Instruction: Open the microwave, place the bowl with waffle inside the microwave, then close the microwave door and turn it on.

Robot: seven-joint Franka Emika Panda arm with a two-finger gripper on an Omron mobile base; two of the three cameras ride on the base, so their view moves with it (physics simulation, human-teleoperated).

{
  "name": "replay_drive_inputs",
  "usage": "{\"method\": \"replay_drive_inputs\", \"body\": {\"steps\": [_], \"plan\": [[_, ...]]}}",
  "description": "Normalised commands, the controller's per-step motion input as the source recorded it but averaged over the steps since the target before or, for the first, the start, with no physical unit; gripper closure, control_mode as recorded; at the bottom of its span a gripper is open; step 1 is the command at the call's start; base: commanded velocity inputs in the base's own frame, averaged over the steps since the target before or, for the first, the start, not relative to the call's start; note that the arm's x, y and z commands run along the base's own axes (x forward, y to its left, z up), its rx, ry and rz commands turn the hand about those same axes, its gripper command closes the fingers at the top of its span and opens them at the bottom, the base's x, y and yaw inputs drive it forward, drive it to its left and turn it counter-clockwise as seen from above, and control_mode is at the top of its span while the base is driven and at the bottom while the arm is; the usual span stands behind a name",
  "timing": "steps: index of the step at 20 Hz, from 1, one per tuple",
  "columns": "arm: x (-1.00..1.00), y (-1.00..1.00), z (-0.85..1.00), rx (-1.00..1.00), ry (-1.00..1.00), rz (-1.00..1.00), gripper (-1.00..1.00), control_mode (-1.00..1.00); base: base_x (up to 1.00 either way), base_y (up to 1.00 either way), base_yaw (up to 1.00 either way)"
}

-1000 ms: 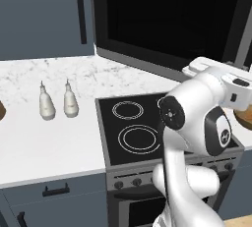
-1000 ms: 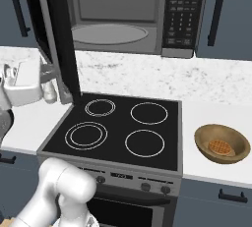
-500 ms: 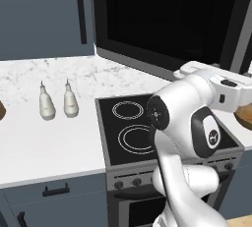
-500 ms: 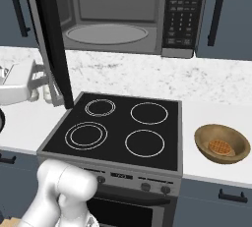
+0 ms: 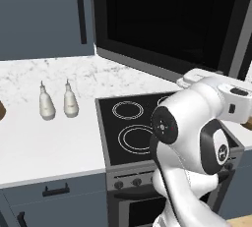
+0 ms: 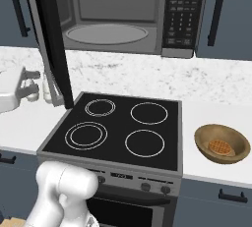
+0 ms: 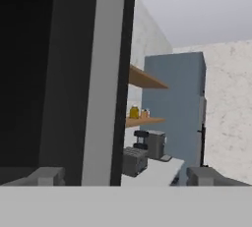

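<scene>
The microwave (image 6: 115, 22) hangs above the stove with its grey interior and glass turntable exposed. Its keypad strip (image 6: 181, 14) is on the right. The microwave door (image 6: 50, 39) stands swung wide out to the left; its black glass front (image 5: 167, 22) faces the left base camera. My gripper (image 6: 28, 87) hovers open just left of the door's free edge, also seen past my arm (image 5: 191, 79). In the hand view my gripper (image 7: 125, 179) straddles the door's grey edge (image 7: 101, 73) without touching it. The bowl (image 6: 222, 143), tan with a waffle inside, sits on the counter right of the stove.
A black stovetop (image 6: 118, 127) with four white rings lies under the microwave. Two white bottles (image 5: 56, 102) stand on the marble counter at left. Dark cabinet handles (image 6: 214, 12) flank the microwave. The hand view shows a distant toaster (image 7: 134, 161) and wooden shelves (image 7: 145, 79).
The gripper's jaws have spread wide and let go of the door's edge. The hand has drawn slightly left, away from the door, which stays swung open.
</scene>
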Motion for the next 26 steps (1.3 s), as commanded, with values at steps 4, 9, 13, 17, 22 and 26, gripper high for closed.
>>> {"method": "replay_drive_inputs", "body": {"steps": [4,9,13,17,22,26], "plan": [[-0.2,-0.09,0.0,0.0,0.09,0.39,-1.0,-1.0,0.0,0.0,0.0],[-0.01,-0.49,-0.08,0.1,0.08,0.64,-1.0,-1.0,0.0,0.0,0.0],[0.02,-0.47,-0.13,0.23,0.06,0.64,-1.0,-1.0,0.0,0.0,0.0],[0.21,-0.57,-0.01,0.39,0.0,0.55,-1.0,-1.0,0.0,0.0,0.0],[0.62,-0.65,0.0,0.44,0.0,0.47,-1.0,-1.0,0.0,0.0,0.0],[0.81,-0.57,-0.3,0.35,0.02,0.49,-1.0,-1.0,0.0,0.0,0.0]]}}
